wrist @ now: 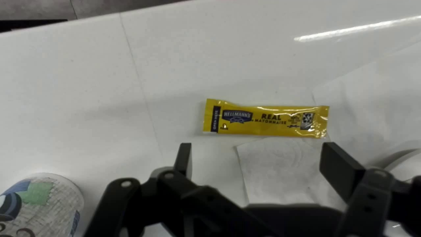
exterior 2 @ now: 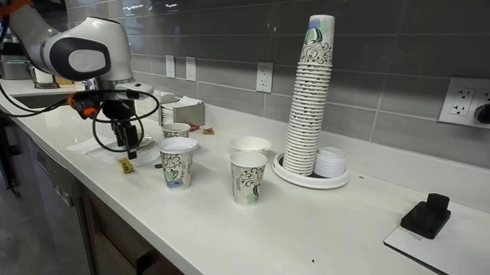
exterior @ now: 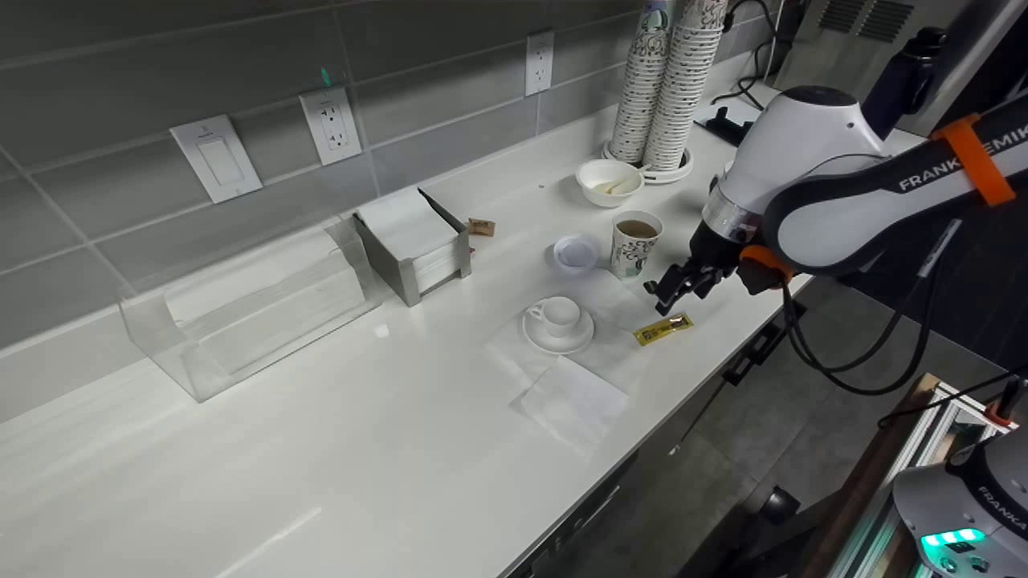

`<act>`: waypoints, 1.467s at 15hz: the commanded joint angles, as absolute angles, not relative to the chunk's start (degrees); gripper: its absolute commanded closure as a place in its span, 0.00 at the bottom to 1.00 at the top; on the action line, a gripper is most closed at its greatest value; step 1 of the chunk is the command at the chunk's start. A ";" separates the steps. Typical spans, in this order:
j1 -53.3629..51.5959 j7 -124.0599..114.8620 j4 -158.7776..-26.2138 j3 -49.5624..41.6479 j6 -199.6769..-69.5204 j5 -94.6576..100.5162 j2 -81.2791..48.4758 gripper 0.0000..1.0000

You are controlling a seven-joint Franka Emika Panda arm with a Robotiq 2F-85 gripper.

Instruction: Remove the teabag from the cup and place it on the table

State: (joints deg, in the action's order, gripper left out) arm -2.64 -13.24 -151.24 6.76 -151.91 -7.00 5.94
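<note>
fingers [wrist: 340, 171] stand wide apart with nothing gripped between them, tips angled down toward the surface [exterior: 385, 449], and i read that spread as room to come around something thin and limp. the paper cup [exterior: 633, 253] is my target: in an exterior view it stands upright on the surface, near the fingers, its mouth uncovered and brown liquid [exterior: 636, 229] showing inside. what looks like a white lid [exterior: 576, 252] lies just beside it, presumably off so that i can reach in from above. the teabag itself i cannot see; a dark scrap [exterior: 650, 286] by the cup might be its label, but it is too small for me to tell. the wrist view centres on a mayonnaise packet [wrist: 266, 120] lying flat along the edge of a napkin [wrist: 276, 171]; it has no part in this job, so i mean to leave it alone. the white cup [exterior: 558, 313] sits on its saucer [exterior: 554, 347] with more napkins [exterior: 574, 401] beneath and beside it, i suppose to catch drips. a lidded cup [exterior 2: 177, 166] stands near the fingers in an exterior view, so i would lift before crossing toward the paper cup, then ease down, pinch whatever shows of the teabag lightly, and let it drain before laying it on the surface. as far as i can judge, none of that is done yet.
</note>
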 commanded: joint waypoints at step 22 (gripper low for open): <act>-4.70 -28.56 -150.31 -3.96 -175.52 13.67 -5.38 0.13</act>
